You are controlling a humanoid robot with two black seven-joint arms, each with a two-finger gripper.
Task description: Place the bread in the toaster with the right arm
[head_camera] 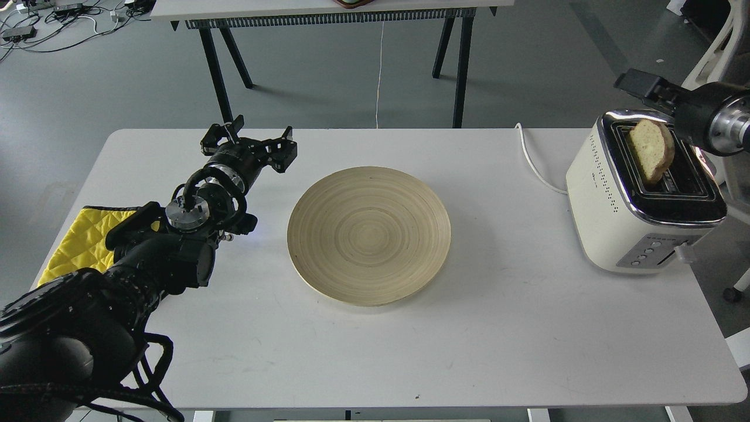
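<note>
No readable text, small mark on toaster (609, 193) side too blurred

A lab: bare grey floor (328, 76); loose floor cables (53, 23); trestle table (328, 12).

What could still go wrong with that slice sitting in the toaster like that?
The bread stands tilted in a slot of the toaster, with much of it above the chrome top, so it might lean or jam rather than drop fully. The right tool hangs just above and behind the slice, apart from it; a careless move could clip the bread and pull it out. The toaster sits near the table edge.
</note>
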